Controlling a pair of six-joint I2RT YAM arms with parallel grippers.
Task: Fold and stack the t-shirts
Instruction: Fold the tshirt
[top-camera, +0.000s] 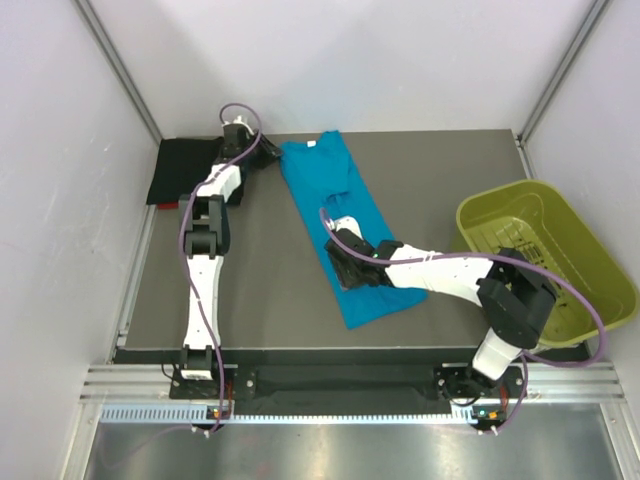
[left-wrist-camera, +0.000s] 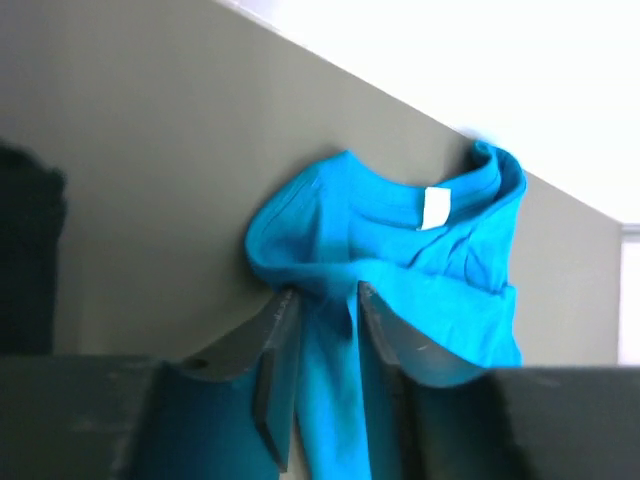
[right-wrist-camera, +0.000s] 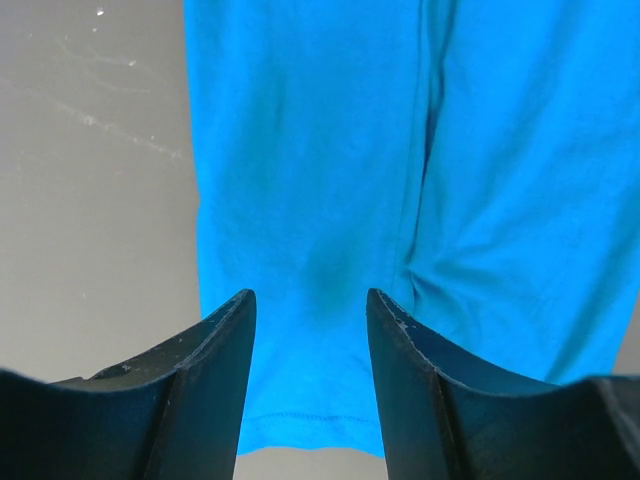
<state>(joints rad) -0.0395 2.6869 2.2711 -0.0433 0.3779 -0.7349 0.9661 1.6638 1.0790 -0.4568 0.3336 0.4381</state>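
Observation:
A bright teal-blue t-shirt (top-camera: 345, 230), folded into a long strip, lies diagonally across the table's middle. My left gripper (top-camera: 266, 156) is at its upper left corner. In the left wrist view the gripper (left-wrist-camera: 325, 298) is partly open and opening at a bunched fold of the teal t-shirt (left-wrist-camera: 400, 270), below its white neck label (left-wrist-camera: 435, 208). My right gripper (top-camera: 340, 258) is over the strip's lower half. In the right wrist view it (right-wrist-camera: 310, 300) is open and empty above the flat cloth (right-wrist-camera: 320, 150), near the hem. A black t-shirt (top-camera: 185, 168) lies at the far left with a red edge (top-camera: 166, 205) showing beneath.
A yellow-green plastic bin (top-camera: 590, 255) stands at the table's right edge, beside the right arm's elbow. White walls and metal frame posts enclose the table. The black t-shirt's edge also shows in the left wrist view (left-wrist-camera: 30, 260).

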